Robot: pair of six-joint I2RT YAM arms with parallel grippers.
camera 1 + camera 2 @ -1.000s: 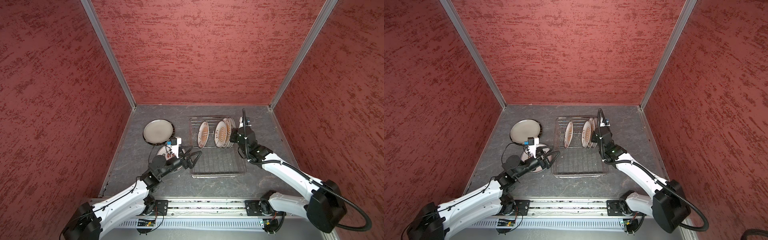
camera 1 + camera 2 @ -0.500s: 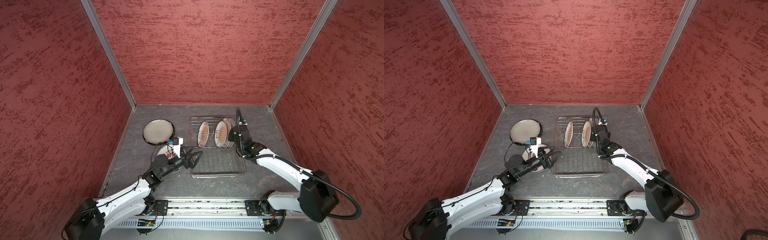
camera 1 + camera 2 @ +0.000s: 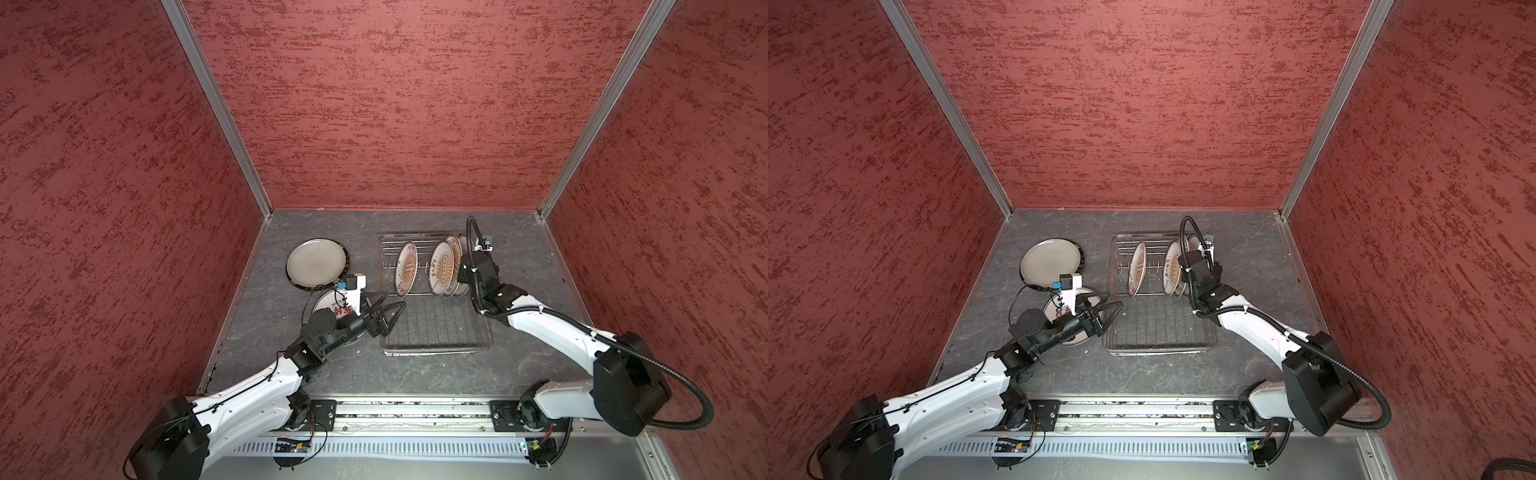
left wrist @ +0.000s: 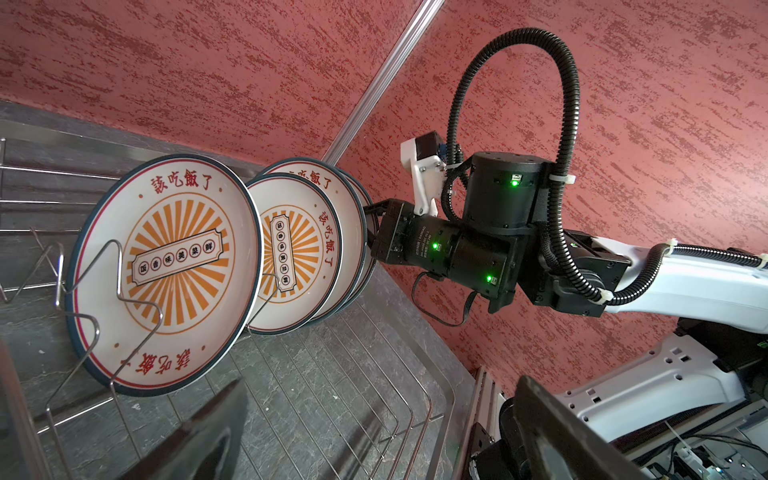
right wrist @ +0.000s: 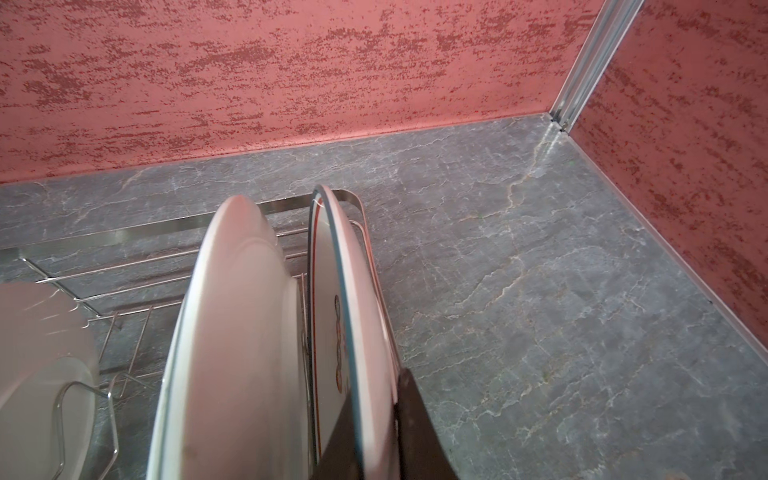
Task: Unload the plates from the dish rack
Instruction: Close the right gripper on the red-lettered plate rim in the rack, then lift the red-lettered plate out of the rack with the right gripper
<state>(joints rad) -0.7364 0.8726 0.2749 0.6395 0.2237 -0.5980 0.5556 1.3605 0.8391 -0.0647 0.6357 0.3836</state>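
Note:
The silver wire dish rack [image 3: 436,332] [image 3: 1158,328] holds several sunburst plates upright in its prongs: one apart on the left [image 3: 405,270] [image 4: 166,274], the others bunched on the right [image 3: 441,268] [image 4: 299,253]. My right gripper [image 3: 465,274] [image 5: 374,415] is shut on the rim of the rightmost plate [image 5: 353,299], one finger [image 5: 419,428] on each face. My left gripper [image 3: 384,309] [image 4: 374,449] hangs open and empty at the rack's left edge, over the grid base. A large dark-rimmed plate [image 3: 316,262] lies flat on the table.
A smaller printed plate [image 3: 328,303] lies on the table under my left wrist, just in front of the large one. Red walls close in on three sides. Bare grey table [image 5: 540,291] shows right of the rack. The arms' base rail [image 3: 395,415] runs along the front.
My right gripper has swung in onto the rightmost plate in the rack and closed on its rim. The left gripper stays open near the rack's left edge, shifted only slightly.

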